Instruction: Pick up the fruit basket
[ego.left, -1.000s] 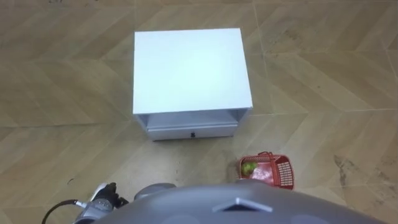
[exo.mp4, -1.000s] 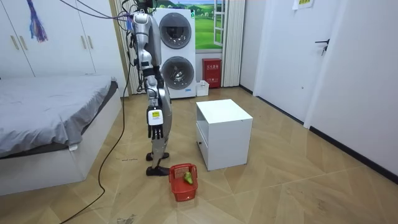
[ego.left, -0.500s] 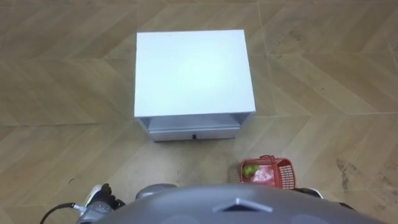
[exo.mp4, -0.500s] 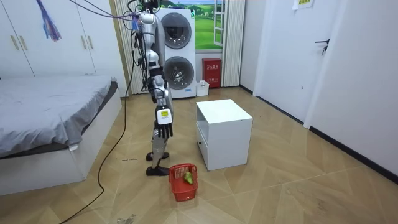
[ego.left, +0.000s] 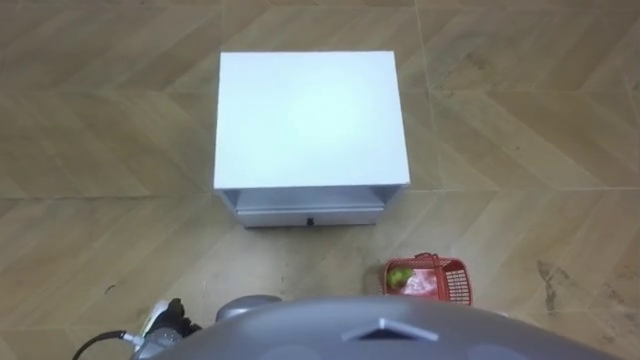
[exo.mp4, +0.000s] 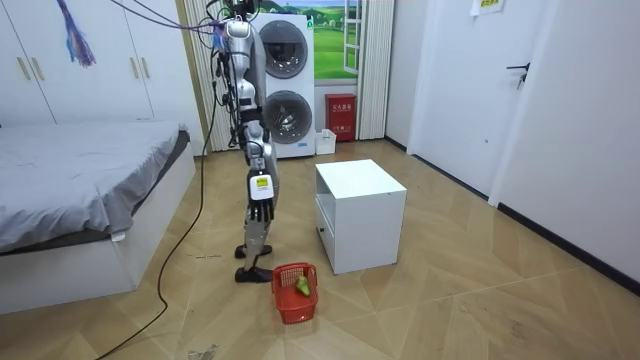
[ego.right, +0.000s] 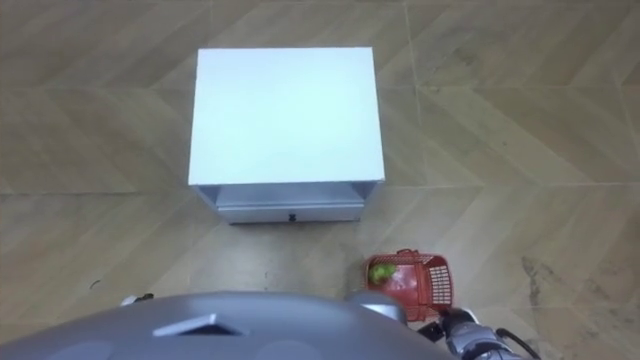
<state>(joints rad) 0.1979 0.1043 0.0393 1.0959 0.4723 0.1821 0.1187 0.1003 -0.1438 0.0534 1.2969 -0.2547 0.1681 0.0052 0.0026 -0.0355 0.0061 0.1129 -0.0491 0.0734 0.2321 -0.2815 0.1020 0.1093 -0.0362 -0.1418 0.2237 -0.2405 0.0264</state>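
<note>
The fruit basket (ego.left: 432, 281) is red plastic mesh and stands on the wood floor, close to my right foot. A green fruit (ego.left: 400, 274) and something pinkish lie in it. In the right eye view the basket (ego.right: 410, 278) sits just ahead of my right hand (ego.right: 468, 336), which hangs above and beside it without touching. In the room view I stand upright facing the white cabinet, with the basket (exo.mp4: 295, 291) on the floor beside me. My right hand (exo.mp4: 260, 207) hangs at thigh height with straight fingers. My left hand (ego.left: 166, 323) shows at the lower left, low at my side.
A white cabinet (ego.left: 310, 115) with a drawer stands straight ahead, about a step away. A bed (exo.mp4: 80, 190) lies behind me, and stacked washing machines (exo.mp4: 285, 90) and a red box (exo.mp4: 341, 117) stand by the far wall. Open floor lies right of the cabinet.
In the room view I have shifted slightly toward the cabinet and my right hand has swung forward. The basket has not moved; the eye view has shifted a little.
</note>
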